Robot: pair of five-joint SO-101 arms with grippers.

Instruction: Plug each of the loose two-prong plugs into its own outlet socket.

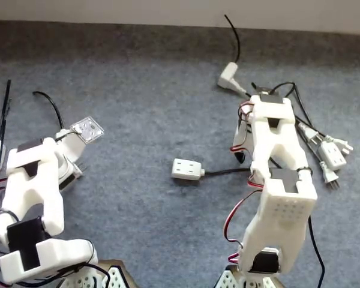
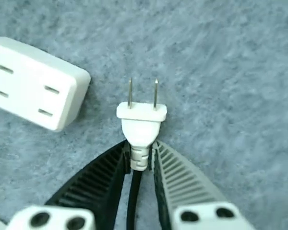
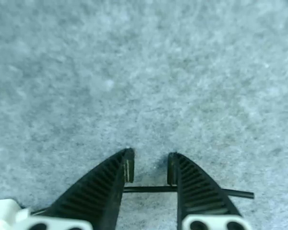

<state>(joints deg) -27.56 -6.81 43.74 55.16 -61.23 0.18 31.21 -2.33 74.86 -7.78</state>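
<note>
Pinching white two-prong plug (image 2: 141,117) in left hand (image 2: 141,148); black cord (image 2: 133,201), straight prongs (image 2: 130,93).

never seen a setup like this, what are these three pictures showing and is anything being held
Two white robot arms, the left arm and the right arm, sit on a grey table; each ends in a two-fingered gripper. One picture looks down on both from above. The other two come from cameras on each wrist, looking along the fingers. The left gripper is shut on the neck of a white two-prong plug, beside a white outlet block. The right gripper is open, empty, with a thin black cable crossing near its tips. From above, another outlet block lies mid-table, a loose plug farther back, and a cluster of white plugs by the right arm.
</note>
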